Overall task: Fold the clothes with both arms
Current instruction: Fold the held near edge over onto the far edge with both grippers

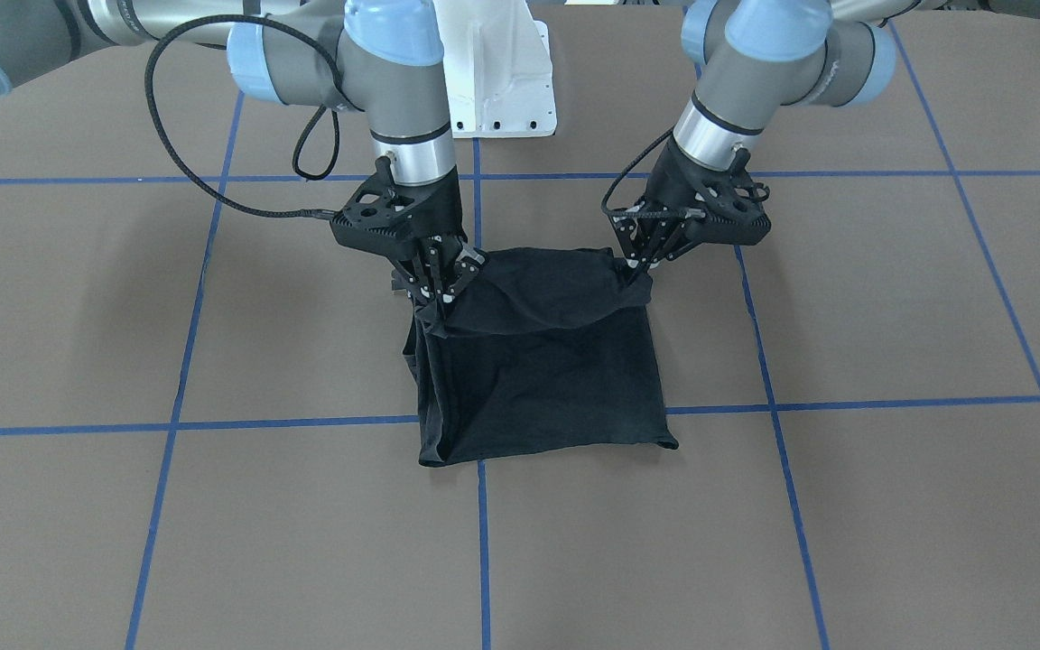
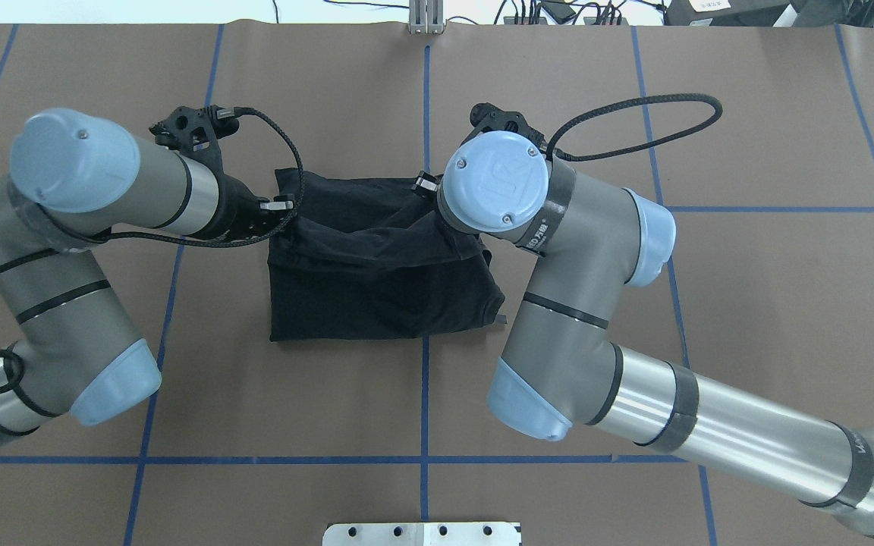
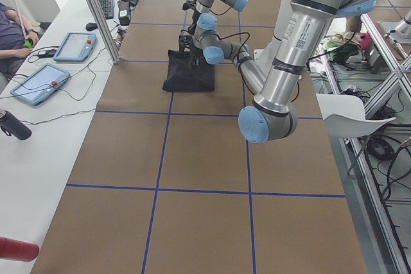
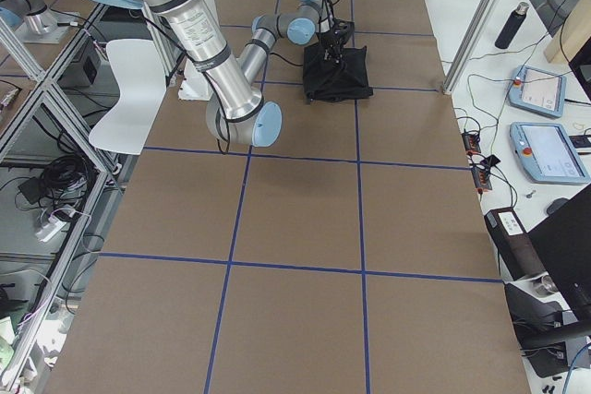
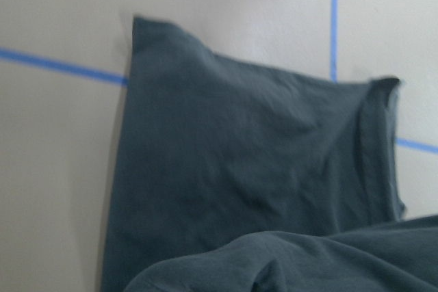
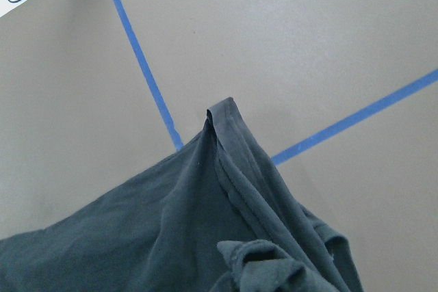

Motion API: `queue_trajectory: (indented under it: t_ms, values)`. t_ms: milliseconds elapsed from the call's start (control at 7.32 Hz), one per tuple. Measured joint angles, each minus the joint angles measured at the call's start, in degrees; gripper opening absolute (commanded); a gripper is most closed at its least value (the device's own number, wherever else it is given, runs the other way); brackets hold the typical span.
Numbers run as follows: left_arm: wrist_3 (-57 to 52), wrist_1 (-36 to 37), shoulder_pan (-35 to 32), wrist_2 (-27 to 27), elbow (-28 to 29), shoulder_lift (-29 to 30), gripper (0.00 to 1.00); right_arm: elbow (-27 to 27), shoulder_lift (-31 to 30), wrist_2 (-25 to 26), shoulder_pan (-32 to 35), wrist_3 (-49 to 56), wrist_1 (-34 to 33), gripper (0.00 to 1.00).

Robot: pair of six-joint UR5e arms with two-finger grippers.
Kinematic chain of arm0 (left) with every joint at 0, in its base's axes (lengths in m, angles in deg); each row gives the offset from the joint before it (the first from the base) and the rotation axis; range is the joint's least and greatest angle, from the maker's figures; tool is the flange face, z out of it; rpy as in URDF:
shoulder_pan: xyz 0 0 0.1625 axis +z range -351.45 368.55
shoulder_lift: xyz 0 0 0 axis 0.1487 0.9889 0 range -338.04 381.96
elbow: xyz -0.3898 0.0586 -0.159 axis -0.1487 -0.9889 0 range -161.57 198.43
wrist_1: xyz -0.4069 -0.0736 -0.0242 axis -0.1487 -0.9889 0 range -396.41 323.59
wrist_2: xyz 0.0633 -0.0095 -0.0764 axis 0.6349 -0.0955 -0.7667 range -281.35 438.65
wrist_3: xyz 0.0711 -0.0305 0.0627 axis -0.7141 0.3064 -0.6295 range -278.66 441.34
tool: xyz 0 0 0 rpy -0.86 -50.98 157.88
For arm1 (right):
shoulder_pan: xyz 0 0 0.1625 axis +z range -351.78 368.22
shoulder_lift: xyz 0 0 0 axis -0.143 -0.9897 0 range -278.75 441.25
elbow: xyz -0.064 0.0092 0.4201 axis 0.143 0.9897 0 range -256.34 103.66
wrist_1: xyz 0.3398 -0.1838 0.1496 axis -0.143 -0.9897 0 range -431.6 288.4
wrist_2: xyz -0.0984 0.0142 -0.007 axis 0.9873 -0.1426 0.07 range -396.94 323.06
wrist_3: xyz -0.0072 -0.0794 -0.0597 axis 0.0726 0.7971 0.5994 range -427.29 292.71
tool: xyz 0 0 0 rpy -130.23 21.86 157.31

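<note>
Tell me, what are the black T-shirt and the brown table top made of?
The black short-sleeved T-shirt looks like soft, matte knit cloth, probably cotton: it sags, wrinkles and shows stitched hems. The brown table cover looks like smooth, dull paper or card, though I can't be sure. Its blue grid lines look like stuck-on tape.

T-shirt point(image 5: 239, 169) blurred, cropped along bottom edge

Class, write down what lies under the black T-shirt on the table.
The brown table cover and blue tape lines run under the T-shirt. Their crossing is hidden by the cloth.
</note>
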Motion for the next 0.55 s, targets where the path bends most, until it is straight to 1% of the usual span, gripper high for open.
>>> queue_trajectory:
  t_ms: [273, 547]
  values:
    - [-3.84, -0.28, -2.32, 0.14, 7.24, 3.52, 0.0, 8.37, 2.95, -0.98, 2.27, 1.36, 4.97, 0.0]
    - [-4.82, -0.64, -3.31, 1.08, 13.2, 6.7, 0.0, 15.17, 5.89, -1.65, 3.85, 2.77, 7.71, 0.0]
